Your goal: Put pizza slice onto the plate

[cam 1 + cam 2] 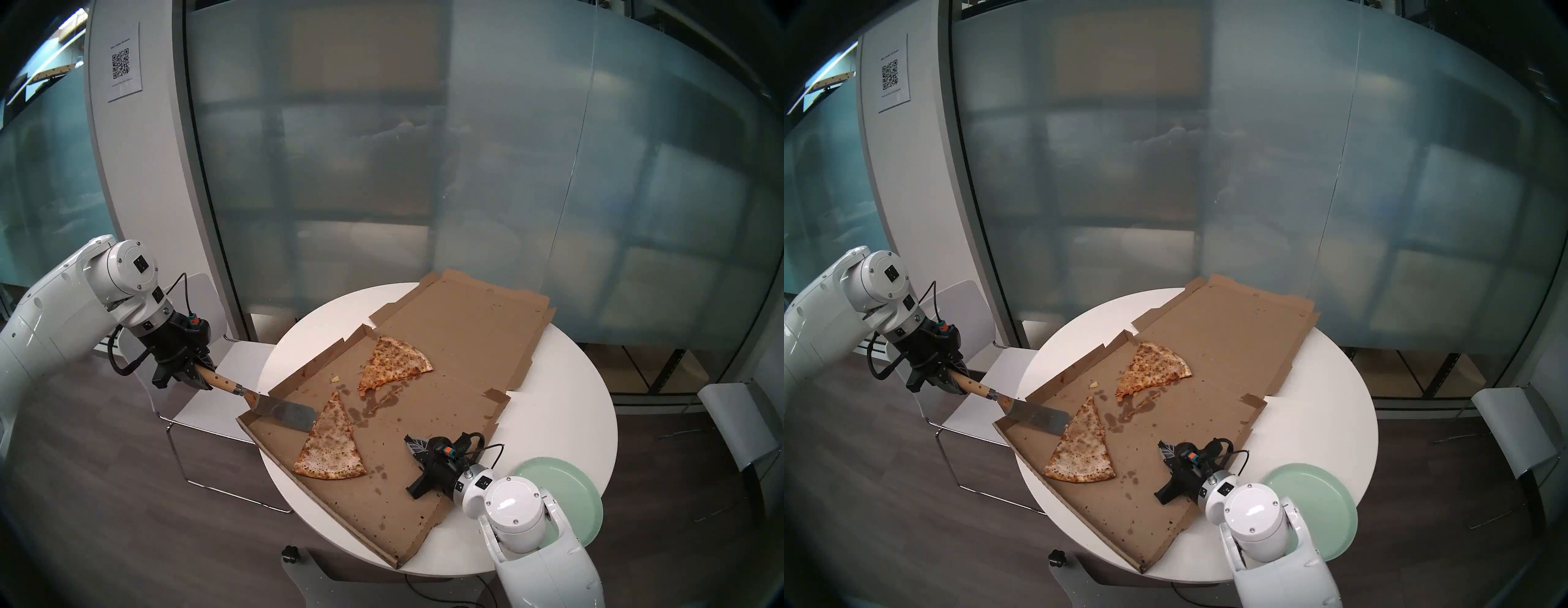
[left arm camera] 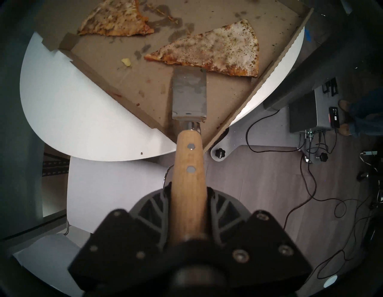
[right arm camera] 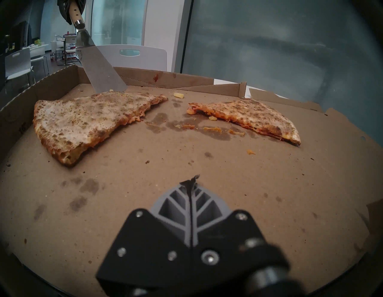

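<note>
The long pale pizza slice (image 1: 329,443) (image 1: 1081,446) (image 2: 215,52) (image 3: 87,122) lies in the open cardboard pizza box (image 1: 403,488), near its left corner. My left gripper (image 1: 199,369) (image 2: 188,209) is shut on the wooden handle of a metal spatula (image 1: 282,412) (image 2: 189,93) (image 3: 101,70). The blade's front edge touches the slice's left side. My right gripper (image 1: 413,446) (image 3: 191,182) is shut and empty, low over the box floor, to the right of the slice. The mint-green plate (image 1: 564,488) (image 1: 1318,501) sits at the table's near right edge, partly hidden by my right arm.
A shorter, more orange slice (image 1: 394,367) (image 3: 252,118) lies farther back in the box, with crumbs and grease spots between. The box lies on a round white table (image 1: 564,403). A white chair (image 1: 220,382) stands under my left arm, another chair (image 1: 738,424) at far right.
</note>
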